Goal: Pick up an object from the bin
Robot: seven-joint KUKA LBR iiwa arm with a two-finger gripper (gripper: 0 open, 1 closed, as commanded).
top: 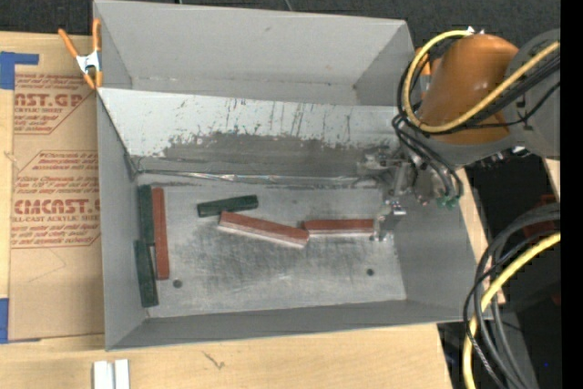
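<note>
Hanging low at the right end of the short red-brown bar [339, 226], the fingers [383, 230] stand touching or just beside that end. Whether they are open, closed or already round the bar I cannot tell from this angle. That bar lies flat on the floor of the bin [273, 59]. Its left end meets a longer, paler bar [264, 230]. A dark green bar [228, 207] lies further to its left, and a few red and green sticks [153, 241] lie well apart, far to its left. The step in hand looks like the approach to a grasp, with nothing lifted yet. The next move likely calls for settling across the bar's narrow width, closing firmly, then rising straight so it neither swings nor drags its neighbour.
</note>
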